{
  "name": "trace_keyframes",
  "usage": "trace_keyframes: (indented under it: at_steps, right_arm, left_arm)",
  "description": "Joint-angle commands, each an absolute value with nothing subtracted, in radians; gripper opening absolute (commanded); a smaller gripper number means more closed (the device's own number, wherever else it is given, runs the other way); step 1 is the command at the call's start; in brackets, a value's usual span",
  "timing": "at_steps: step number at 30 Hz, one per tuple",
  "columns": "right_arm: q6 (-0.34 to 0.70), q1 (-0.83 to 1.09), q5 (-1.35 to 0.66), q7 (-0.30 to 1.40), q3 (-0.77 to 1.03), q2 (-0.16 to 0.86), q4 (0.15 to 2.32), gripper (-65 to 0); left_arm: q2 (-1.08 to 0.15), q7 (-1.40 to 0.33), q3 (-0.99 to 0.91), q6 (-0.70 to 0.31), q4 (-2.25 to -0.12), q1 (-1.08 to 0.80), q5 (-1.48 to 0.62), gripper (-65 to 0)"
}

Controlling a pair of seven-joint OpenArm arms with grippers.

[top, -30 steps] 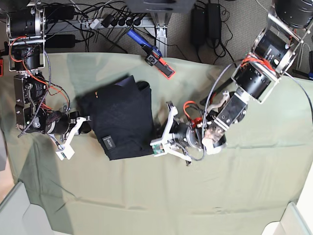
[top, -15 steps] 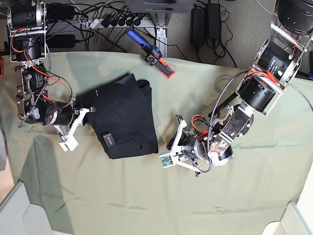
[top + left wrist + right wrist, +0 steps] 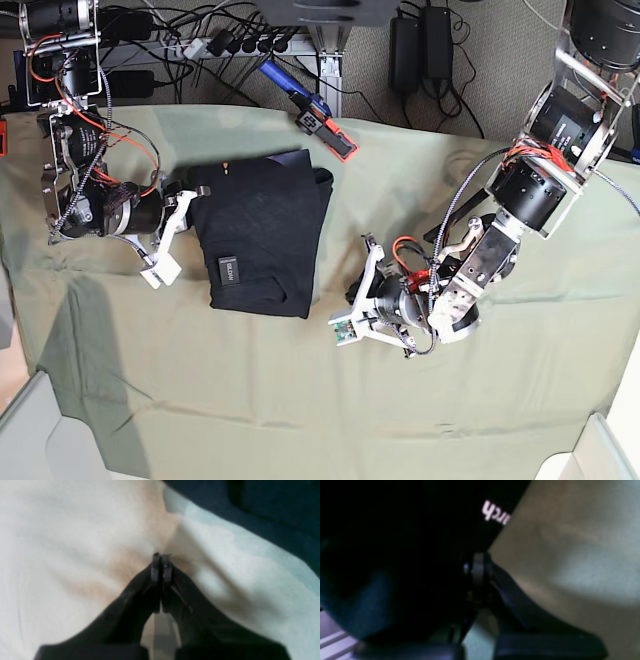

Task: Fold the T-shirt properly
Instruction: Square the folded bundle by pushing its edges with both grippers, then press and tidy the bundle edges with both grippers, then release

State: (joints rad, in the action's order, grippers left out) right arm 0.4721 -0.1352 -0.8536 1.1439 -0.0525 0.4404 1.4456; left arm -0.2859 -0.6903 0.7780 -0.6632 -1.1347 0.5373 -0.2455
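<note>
The black T-shirt (image 3: 262,235) lies folded into a compact rectangle on the pale green cloth (image 3: 300,400). Its square label (image 3: 228,270) is near the front left corner, and the orange tag (image 3: 228,168) is at the far edge. My right gripper (image 3: 190,230) is at the shirt's left edge. In the right wrist view its jaws (image 3: 476,567) look shut, with black fabric (image 3: 395,555) covering one finger. My left gripper (image 3: 348,298) is right of the shirt and apart from it. Its fingers (image 3: 161,565) are shut and empty over the cloth, and the shirt (image 3: 275,510) shows at the top right.
A blue and red tool (image 3: 312,112) lies at the table's far edge. Cables and a power strip (image 3: 230,42) run behind it. Pale bin corners sit at the front left (image 3: 30,430) and front right (image 3: 600,450). The cloth is wrinkled near the left arm.
The shirt has turned from tilted to squarer and shifted up and right, moving with my right gripper. My left gripper has come off the shirt's right edge and moved right and toward the front.
</note>
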Motion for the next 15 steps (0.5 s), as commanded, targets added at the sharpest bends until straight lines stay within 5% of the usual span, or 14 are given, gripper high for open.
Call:
trace_keyframes:
  at_steps: [1,15]
  right_arm:
    - [0.55,-0.153,-0.859,1.143,-0.045,0.451,1.465,-65.0]
    - [0.551,-0.228,-0.925,1.15,0.151,0.511,1.467,-65.0]
  left_arm:
    - [-0.303,-0.691,0.77,-0.67,-1.18,0.567,-0.265,-65.0]
    - [-0.451,-0.882,0.642,-0.579,-1.771,0.457,-0.408,-65.0]
